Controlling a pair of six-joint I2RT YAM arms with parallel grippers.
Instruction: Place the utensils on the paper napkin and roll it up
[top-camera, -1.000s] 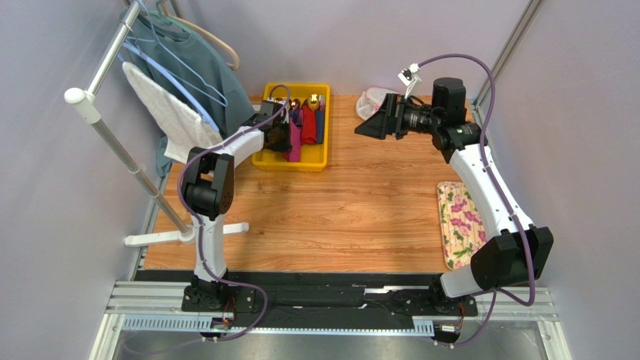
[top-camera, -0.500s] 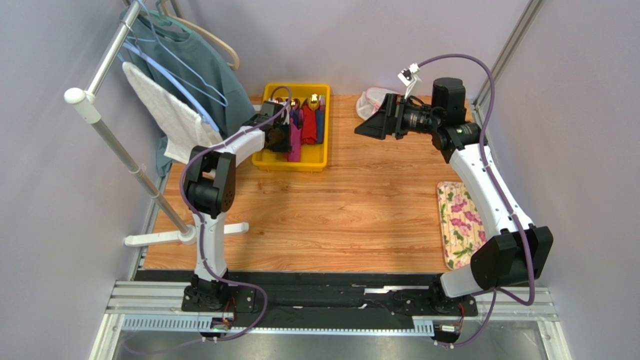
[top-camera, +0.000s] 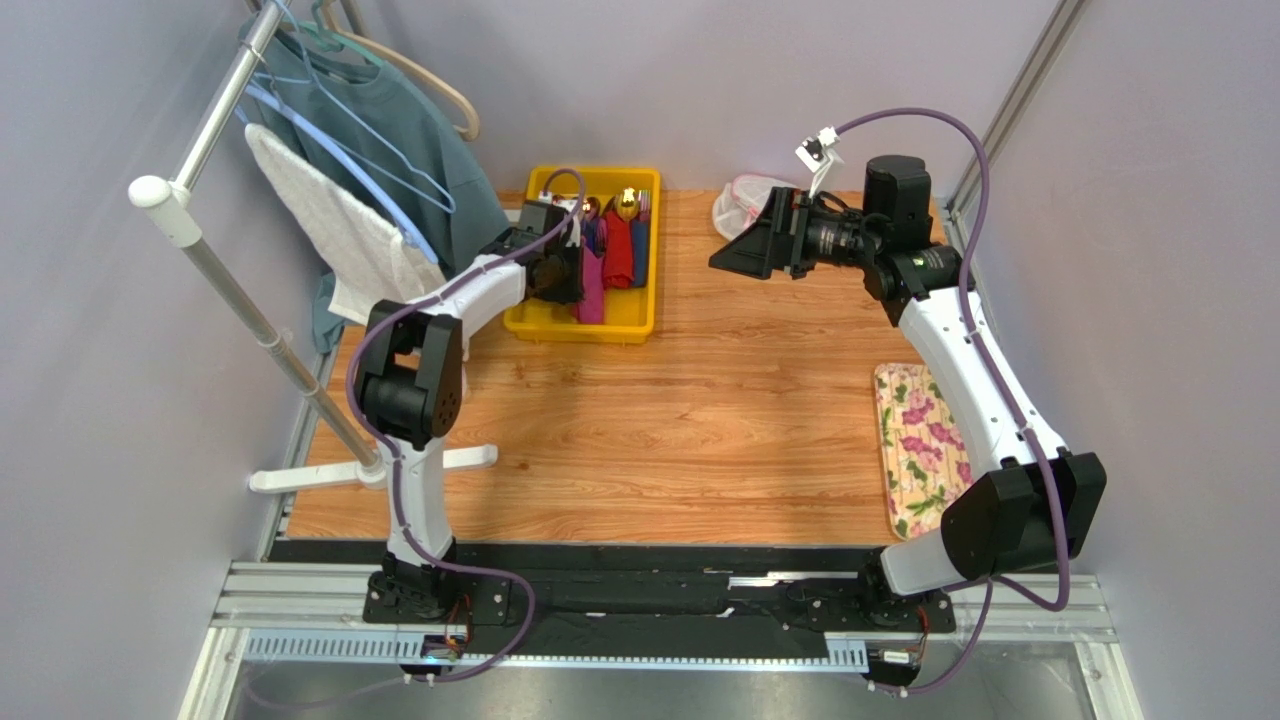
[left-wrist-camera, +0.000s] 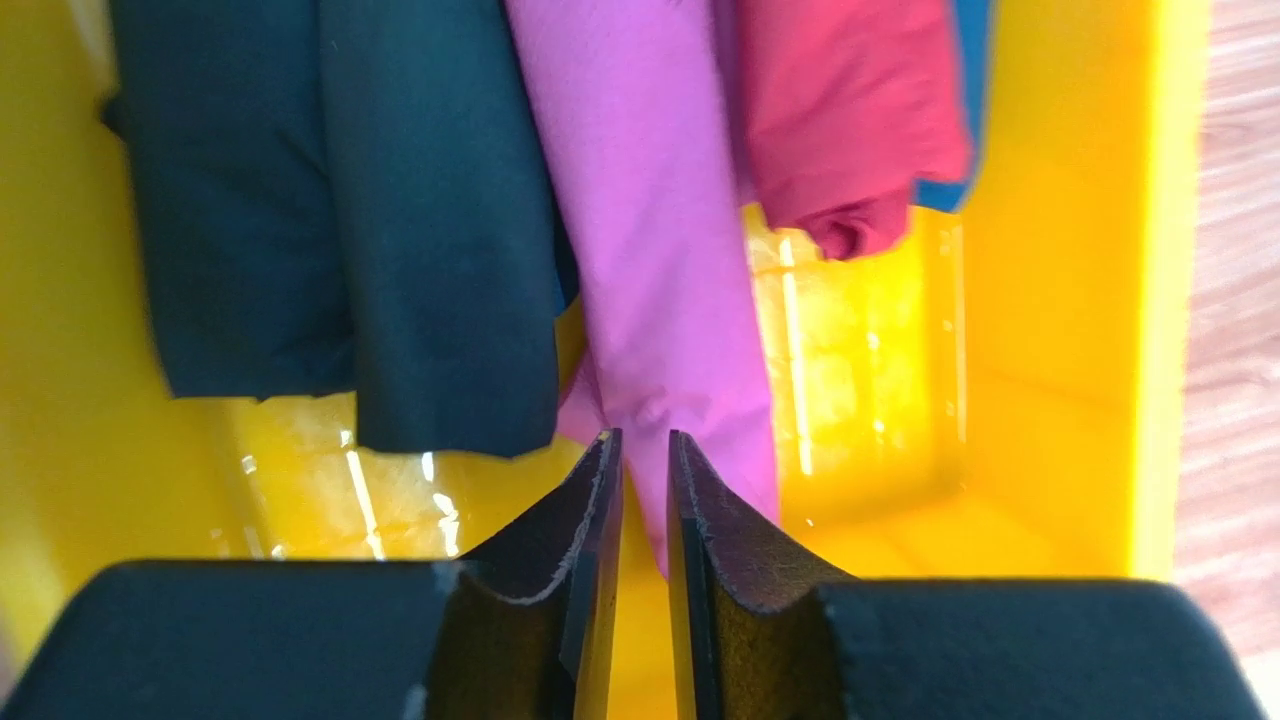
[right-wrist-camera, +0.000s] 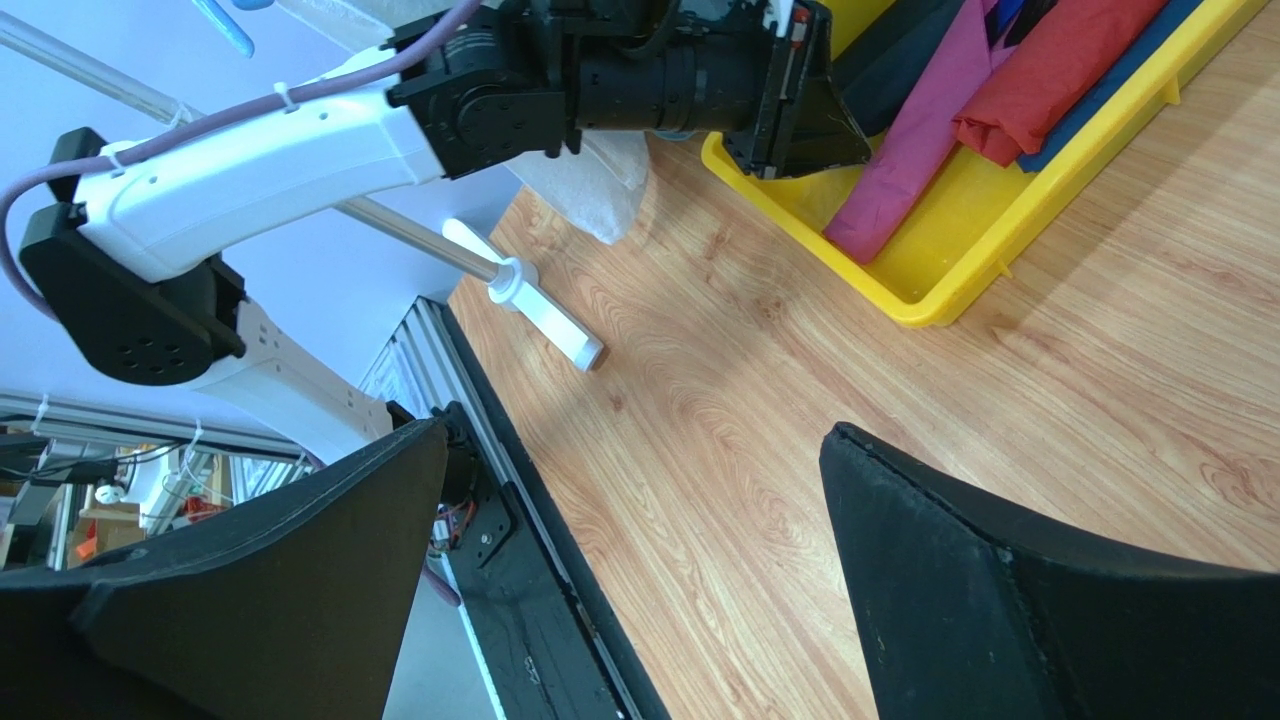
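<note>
The magenta-pink paper napkin lies folded in a yellow tray at the back left of the table. My left gripper is inside the tray, its jaws almost together on the napkin's near corner. It also shows in the top view and in the right wrist view. My right gripper hangs open and empty above the back of the table, and its wrist view looks across the wood. No dark blue-black utensils show; they are hidden or out of view.
In the tray lie a dark folded sleeve, a red one and gold-headed cutlery. A white mesh pouch sits at the back. A floral cloth lies at the right edge. A clothes rack stands left.
My left arm's elbow has swung a little left and nearer while its gripper stays in the tray. My right arm has not moved.
</note>
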